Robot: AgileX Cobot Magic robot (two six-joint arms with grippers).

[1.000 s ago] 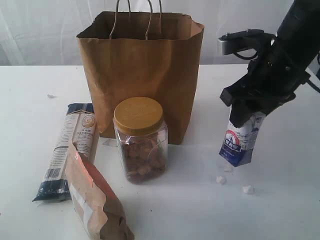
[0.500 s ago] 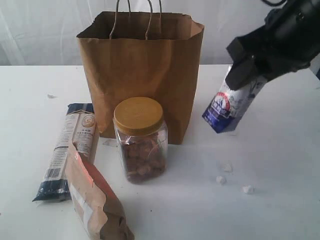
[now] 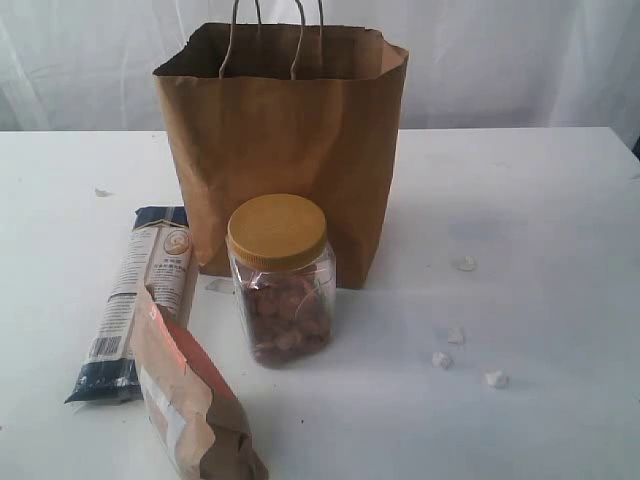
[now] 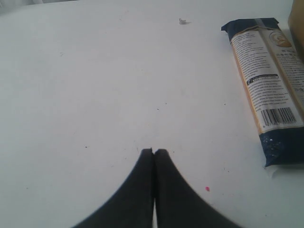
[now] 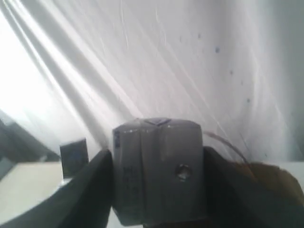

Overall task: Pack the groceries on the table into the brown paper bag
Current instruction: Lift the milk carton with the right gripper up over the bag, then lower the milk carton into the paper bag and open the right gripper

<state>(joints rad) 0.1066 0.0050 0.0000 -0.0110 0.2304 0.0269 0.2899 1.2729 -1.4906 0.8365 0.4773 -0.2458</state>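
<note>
Right jaws are pinching the carton (image 5: pixel 156 171) across 2 flat sides, up in the air, outside the exterior view, bag (image 5: pixel 278 183) edge showing close by. Probably light, thin-walled, denting easily: keeping the squeeze gentle. Left jaws are hovering pressed together over the surface (image 4: pixel 95 85).

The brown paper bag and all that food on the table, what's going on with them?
A robot is packing groceries into the brown paper bag. Its right gripper is clamped on a small carton, held up in front of the curtain and out of the exterior view. The left gripper is shut and empty, hovering over the table near the long pasta packet. The yellow-lidded jar, the pasta packet and the brown-orange pouch sit in front of the bag, not yet packed.
</note>
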